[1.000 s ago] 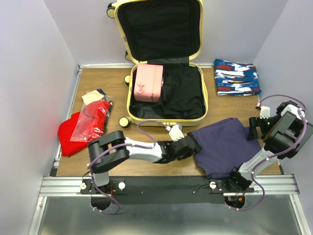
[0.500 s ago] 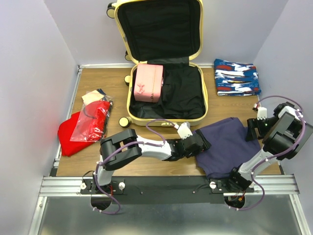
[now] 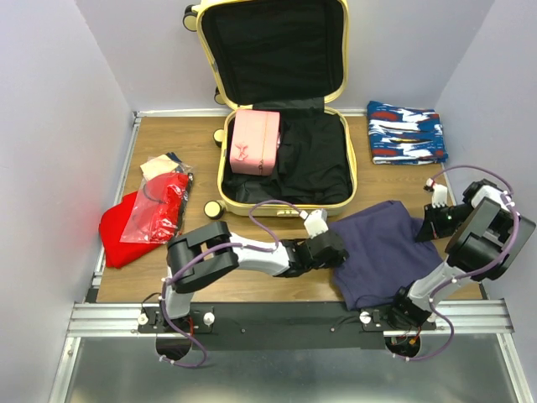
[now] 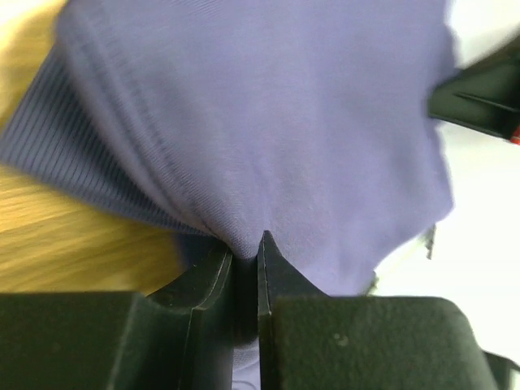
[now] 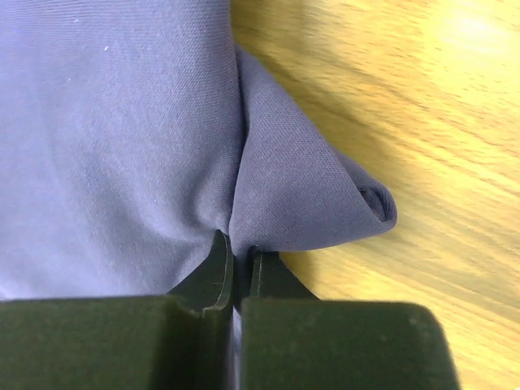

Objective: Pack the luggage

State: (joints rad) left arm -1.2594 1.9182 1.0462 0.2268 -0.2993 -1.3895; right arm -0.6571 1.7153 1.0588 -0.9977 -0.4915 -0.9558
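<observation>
**Both grippers pinch the purple garment, and the cloth has drawn in**

The left gripper (image 4: 246, 244) is clamped on the purple garment (image 4: 260, 122). Its wrist view shows the jaws nearly together, with a tuck of ribbed cloth puckered between the tips. The right gripper (image 5: 236, 248) is likewise closed on the garment's opposite side, where a folded-over corner runs down into its jaws above bare wood.

From above, the left gripper (image 3: 325, 250) sits at the garment's (image 3: 382, 252) left edge and the right gripper (image 3: 432, 220) at its far-right corner. A second ago the left gripper was further left. It then pushed right into the cloth and has since eased back a little. Over the same second the right gripper crept inward and toward the left. The garment now lies narrower and more bunched than it did. Whether any of it has left the table (image 3: 168, 138) is hard to judge from overhead; it probably still rests there.

The luggage (image 3: 351, 168) lies open just beyond the garment, its lid propped against the far wall. A pink pouch (image 3: 254, 141) already occupies the left of its black-lined base, while the right part looks free. A folded blue patterned cloth (image 3: 406, 132) lies right of the case, and a red garment (image 3: 117, 231) lies well to the left.

With both holds set, the garment looks ready to be lifted and carried away from the arms into the case. The main risk is a thin pinch slipping under the cloth's weight.
</observation>
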